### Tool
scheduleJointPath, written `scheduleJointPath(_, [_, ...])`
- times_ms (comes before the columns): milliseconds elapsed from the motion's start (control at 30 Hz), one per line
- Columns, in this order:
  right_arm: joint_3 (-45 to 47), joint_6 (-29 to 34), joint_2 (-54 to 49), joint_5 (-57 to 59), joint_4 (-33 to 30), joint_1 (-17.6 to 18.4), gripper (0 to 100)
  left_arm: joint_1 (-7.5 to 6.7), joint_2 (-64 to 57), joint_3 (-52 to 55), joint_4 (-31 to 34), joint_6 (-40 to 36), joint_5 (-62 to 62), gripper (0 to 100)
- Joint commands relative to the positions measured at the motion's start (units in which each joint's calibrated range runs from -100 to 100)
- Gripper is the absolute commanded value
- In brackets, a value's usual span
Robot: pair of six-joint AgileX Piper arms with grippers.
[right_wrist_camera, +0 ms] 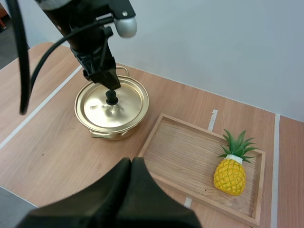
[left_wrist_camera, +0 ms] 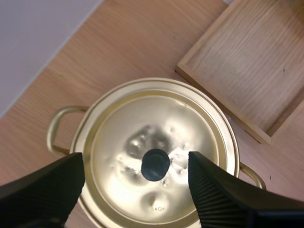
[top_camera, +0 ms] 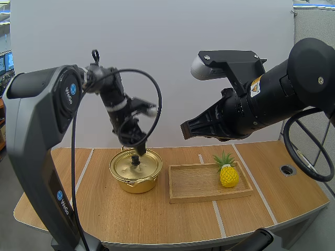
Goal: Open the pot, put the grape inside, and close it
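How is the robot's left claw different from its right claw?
The left gripper is open wide; the right gripper is shut tight into one wedge. The left gripper sits low over the knob on the pot lid; the right gripper hangs higher, near the wooden tray. Both are black and hold nothing.

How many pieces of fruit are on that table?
1: a pineapple lies on its side in the wooden tray. The pot has its lid on, so fruit inside would be hidden.
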Motion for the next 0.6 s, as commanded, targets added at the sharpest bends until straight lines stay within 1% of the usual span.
scheduleJointPath(0, [0.3,-0.3,-0.6,0.0,-0.3,-0.2,0,-0.1,-8.0,-8.2,2.0,-5.5,0.5,100])
scheduleJointPath(200, [0.3,-0.3,-0.6,0.0,-0.3,-0.2,0,-0.1,-17.0,-11.4,3.3,-7.3,0.5,100])
scheduleJointPath(433, [0.3,-0.3,-0.6,0.0,-0.3,-0.2,0,-0.1,-28.2,-11.5,5.4,-10.1,0.5,100])
scheduleJointPath(567, [0.3,-0.3,-0.6,0.0,-0.3,-0.2,0,-0.1,-34.6,-11.5,5.5,-11.0,0.5,100])
